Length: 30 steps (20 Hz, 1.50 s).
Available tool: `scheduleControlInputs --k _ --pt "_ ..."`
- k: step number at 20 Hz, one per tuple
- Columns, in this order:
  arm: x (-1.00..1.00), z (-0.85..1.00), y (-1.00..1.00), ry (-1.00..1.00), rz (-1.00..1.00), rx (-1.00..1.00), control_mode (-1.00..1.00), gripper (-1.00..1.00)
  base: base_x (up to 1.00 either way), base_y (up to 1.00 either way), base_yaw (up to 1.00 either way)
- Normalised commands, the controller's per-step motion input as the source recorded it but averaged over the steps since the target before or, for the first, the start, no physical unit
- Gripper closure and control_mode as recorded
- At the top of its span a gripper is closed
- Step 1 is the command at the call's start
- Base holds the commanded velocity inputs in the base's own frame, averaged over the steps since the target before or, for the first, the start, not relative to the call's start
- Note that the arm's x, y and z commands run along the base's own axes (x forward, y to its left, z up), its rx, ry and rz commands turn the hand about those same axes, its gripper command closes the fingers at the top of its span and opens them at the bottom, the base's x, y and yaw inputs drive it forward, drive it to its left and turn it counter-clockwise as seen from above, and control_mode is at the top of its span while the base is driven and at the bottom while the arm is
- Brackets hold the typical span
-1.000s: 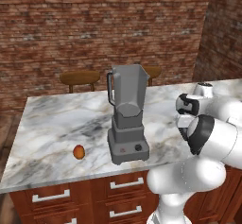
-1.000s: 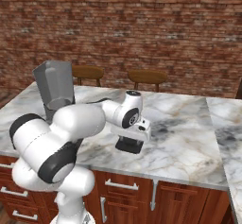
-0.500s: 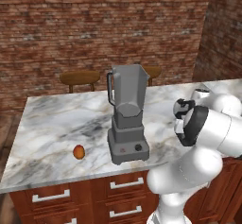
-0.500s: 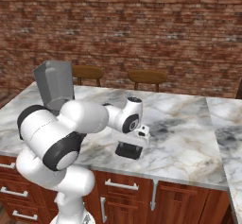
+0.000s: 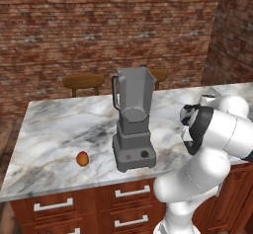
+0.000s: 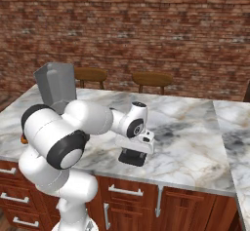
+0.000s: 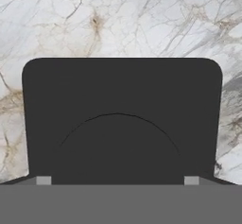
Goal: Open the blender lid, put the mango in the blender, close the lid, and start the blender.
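We see a brick-walled kitchen with a marble counter (image 5: 59, 124) over wooden drawers. At the centre of the left base view stands the grey blender (image 5: 132, 122), its jar open at the top. The mango (image 5: 82, 158) lies on the counter at lower left of that frame, well apart from the blender. In the right base view the blender lid (image 6: 133, 157) is held in the gripper at centre frame, and the gripper (image 6: 138, 148) sits right over it, fingers spread wide.
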Motion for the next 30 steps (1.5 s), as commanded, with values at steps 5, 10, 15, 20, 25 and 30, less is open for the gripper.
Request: scheduleControlInputs --k 5,10,15,20,25,30 --pt "-0.16 0.36 0.02 -0.03 0.00 0.00 -1.00 -1.00 0.00 0.00 0.00" --pt "-0.13 0.40 0.14 -0.06 0.00 0.00 -1.00 -1.00 0.00 0.00 0.00" --pt "-0.13 0.69 0.17 -0.14 0.00 0.00 -1.00 -1.00 0.00 0.00 0.00" --pt "-0.55 0.58 0.53 -0.19 0.00 -0.01 -1.00 -1.00 0.00 0.00 0.00" --pt "-0.69 0.46 0.82 -0.11 -0.04 -0.01 -1.00 -1.00 0.00 0.00 0.00" --pt "-0.73 0.42 0.99 -0.08 -0.05 -0.02 -1.00 -1.00 0.00 0.00 0.00"
